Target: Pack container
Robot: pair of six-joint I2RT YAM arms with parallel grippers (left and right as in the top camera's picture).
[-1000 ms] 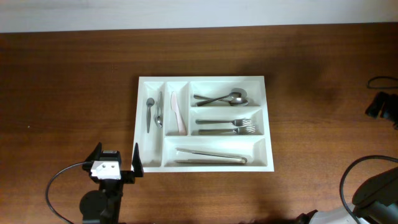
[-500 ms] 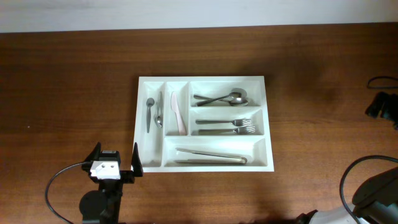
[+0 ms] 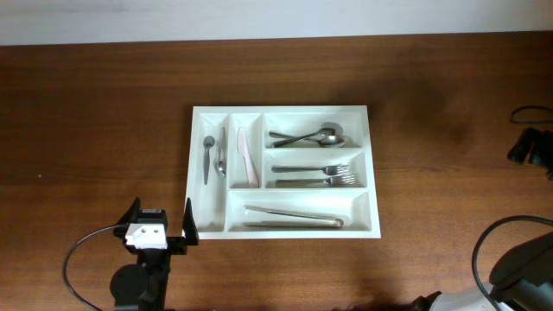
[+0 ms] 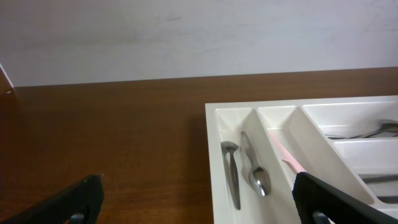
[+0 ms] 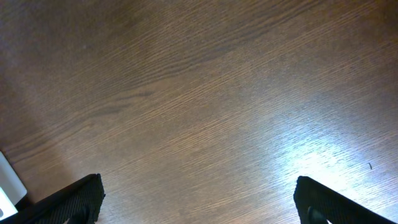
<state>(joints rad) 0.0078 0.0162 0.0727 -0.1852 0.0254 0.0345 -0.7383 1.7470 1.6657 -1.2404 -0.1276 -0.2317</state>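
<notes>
Beside the container (image 3: 285, 111), left gripper (image 3: 162, 212) spread; right gripper (image 5: 199, 202) spread above table (image 5: 186, 93).

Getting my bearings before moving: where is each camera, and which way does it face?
Overhead: above the table, looking straight down on the container; left gripper at bottom left.
Left wrist: low, facing the wall across the container's left end; fingertips in lower corners.
Right wrist: facing down at the table; right gripper fingertips in lower corners.
Shared: the first two both show the small spoons.

Soft, even light overhead; the container (image 3: 207, 212) casts little shadow. Glare whitens the table (image 5: 311, 155), lower right of the right wrist view.
</notes>
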